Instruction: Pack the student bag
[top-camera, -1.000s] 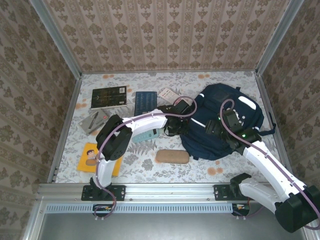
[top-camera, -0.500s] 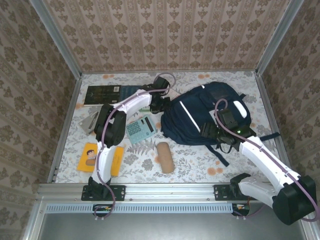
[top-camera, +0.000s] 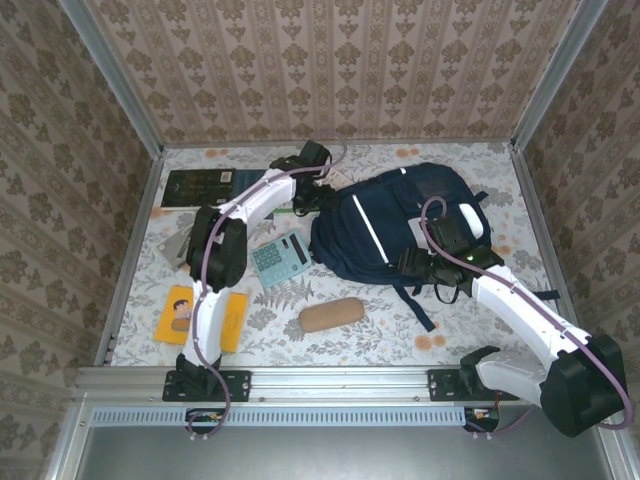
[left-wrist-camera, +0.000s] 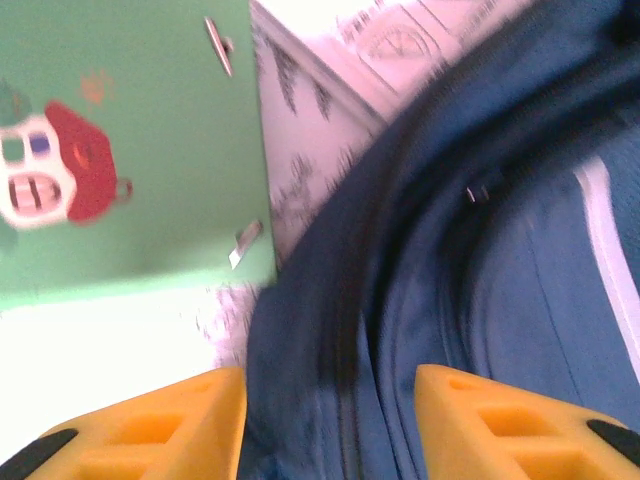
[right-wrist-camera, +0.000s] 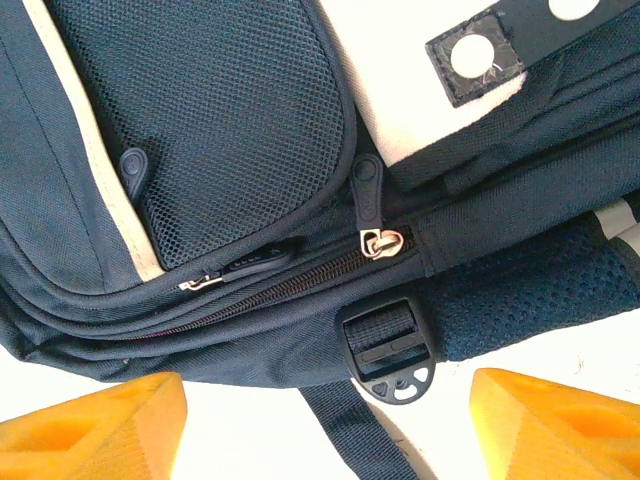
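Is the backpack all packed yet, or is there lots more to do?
Hardly started. Done: nothing looks packed, and the zip by the right wrist camera looks shut. In hand: both grippers stand open at the student bag, the left gripper at its far-left edge, the right gripper at its near side. Left: the calculator, brown case, yellow book and dark book lie out on the table.

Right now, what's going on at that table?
Both arms are working on the navy student bag, which lies flat mid-table. The left claw is open with the bag's far-left edge between its fingers, beside a green book. The right claw is open at the near side, facing a zipper slider. A teal calculator, a brown pouch and a yellow book lie outside the bag.
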